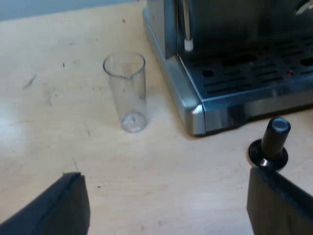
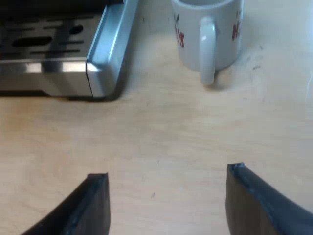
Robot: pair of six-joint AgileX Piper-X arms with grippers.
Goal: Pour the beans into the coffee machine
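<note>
A clear, empty measuring glass point(image 1: 125, 93) is stood upright on the pale wooden counter point(image 1: 49, 122). The left claw point(image 1: 166, 196) and right claw point(image 2: 166, 188) are held apart above the counter.

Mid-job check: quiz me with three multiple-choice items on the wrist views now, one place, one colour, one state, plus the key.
1. Where is the measuring glass? A) upright on the table beside the espresso machine B) on top of the machine C) lying on its side
2. What colour is the lettering on the mug? A) blue B) red C) green
3. How is the left gripper? A) shut on the glass B) shut, empty C) open, empty
Key: 1 A, standing by the machine's corner; 2 B, red on white; 3 C, fingers wide apart.
</note>
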